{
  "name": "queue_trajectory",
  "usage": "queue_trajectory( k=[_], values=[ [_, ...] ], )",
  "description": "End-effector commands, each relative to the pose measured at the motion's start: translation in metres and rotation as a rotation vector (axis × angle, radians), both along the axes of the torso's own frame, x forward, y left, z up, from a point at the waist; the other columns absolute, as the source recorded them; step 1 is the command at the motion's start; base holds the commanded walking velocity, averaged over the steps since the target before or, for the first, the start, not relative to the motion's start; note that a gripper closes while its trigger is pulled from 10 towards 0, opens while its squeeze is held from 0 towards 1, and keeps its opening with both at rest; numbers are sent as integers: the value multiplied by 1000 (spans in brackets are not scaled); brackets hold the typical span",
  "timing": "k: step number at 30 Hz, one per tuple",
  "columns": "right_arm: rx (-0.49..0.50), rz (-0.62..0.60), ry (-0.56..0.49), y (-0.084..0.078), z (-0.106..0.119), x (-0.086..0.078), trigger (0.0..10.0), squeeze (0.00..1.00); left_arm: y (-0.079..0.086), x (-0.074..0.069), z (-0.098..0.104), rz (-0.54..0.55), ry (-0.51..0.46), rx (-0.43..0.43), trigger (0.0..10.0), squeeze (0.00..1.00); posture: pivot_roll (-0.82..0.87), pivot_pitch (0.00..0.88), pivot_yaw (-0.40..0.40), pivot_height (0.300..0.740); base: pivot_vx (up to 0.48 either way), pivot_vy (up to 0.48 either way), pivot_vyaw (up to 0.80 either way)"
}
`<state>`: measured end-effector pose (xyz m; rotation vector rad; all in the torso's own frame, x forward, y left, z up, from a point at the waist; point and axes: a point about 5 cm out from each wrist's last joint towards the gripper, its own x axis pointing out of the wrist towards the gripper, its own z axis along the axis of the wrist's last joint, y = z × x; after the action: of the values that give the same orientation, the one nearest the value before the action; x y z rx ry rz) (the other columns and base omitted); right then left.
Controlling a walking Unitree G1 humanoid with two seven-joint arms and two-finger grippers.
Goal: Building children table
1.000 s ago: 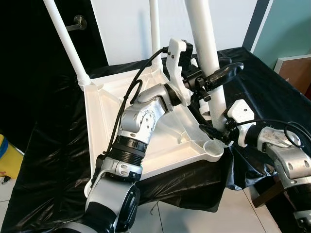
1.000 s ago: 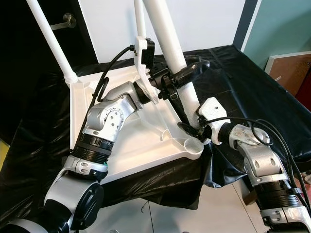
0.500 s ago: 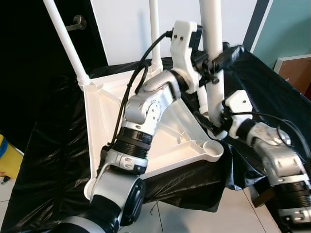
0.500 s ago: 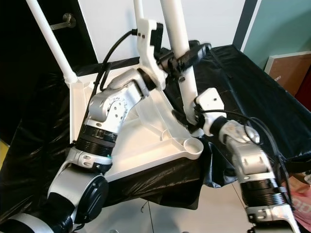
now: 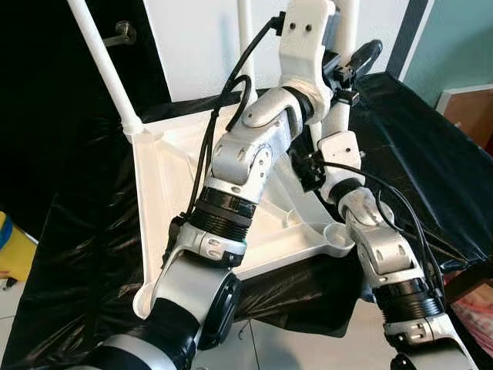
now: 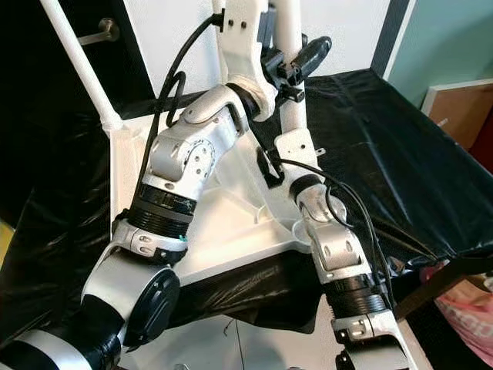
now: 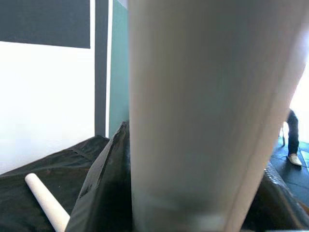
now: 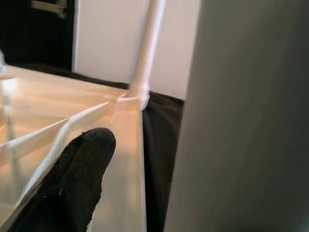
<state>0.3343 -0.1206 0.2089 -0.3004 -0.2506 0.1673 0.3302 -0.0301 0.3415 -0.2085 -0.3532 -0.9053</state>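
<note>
The white table top lies upside down on a black plastic sheet. Two white legs stand in it, one at the back left and one at the back middle. A third white leg hangs nearly upright above the top's right side. High up, my left gripper is shut on it. Lower down, my right gripper is beside the leg. In the right wrist view one black finger stands apart from the leg. The round corner socket is bare.
Another white leg lies loose on the black sheet. A dark door with a metal handle is at the back left. A brown board leans at the right. Tiled floor runs along the sheet's front edge.
My left gripper has carried the leg up and stood it more upright, off the corner socket. The right gripper has risen and moved in toward the table top, off the leg's lower end.
</note>
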Motion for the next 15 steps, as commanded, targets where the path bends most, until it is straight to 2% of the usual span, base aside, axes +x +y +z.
queue_trajectory(
  k=[1,6,7,8,10,11,12,13,14,15],
  values=[
    [10,-28,6,3,0,4,10000,0,-12,-8,5,-31,-31,-4,10000,0,-238,25,57,740,0,0,0],
    [27,-70,0,1,0,6,10000,0,-16,-10,7,-19,-29,-7,10000,0,-233,25,50,740,0,0,0],
    [35,-78,3,-1,-1,6,8118,0,-16,-10,7,-14,-30,-8,10000,0,-231,25,47,740,0,0,0],
    [35,-78,3,-1,-1,6,8118,0,-16,-10,7,-14,-30,-8,10000,0,-231,25,47,740,0,0,0],
    [40,-95,6,-3,-3,5,5373,0,-15,-10,8,-3,-31,-11,10000,0,-230,26,47,740,0,0,0],
    [40,-95,6,-3,-3,5,5373,0,-15,-10,8,-3,-31,-11,10000,0,-230,26,47,740,0,0,0],
    [41,-102,8,-3,-5,5,4235,0,-15,-9,8,4,-32,-11,10000,0,-229,27,46,740,0,0,0],
    [41,-102,8,-3,-5,5,4235,0,-15,-9,8,4,-32,-11,10000,0,-229,27,46,740,0,0,0],
    [35,-108,12,-4,-7,4,3529,0,-14,-8,8,10,-31,-12,10000,0,-228,28,46,740,0,0,0],
    [31,-111,14,-4,-9,3,3529,0,-14,-8,8,14,-30,-13,10000,0,-228,28,46,740,0,0,0]
  ],
)
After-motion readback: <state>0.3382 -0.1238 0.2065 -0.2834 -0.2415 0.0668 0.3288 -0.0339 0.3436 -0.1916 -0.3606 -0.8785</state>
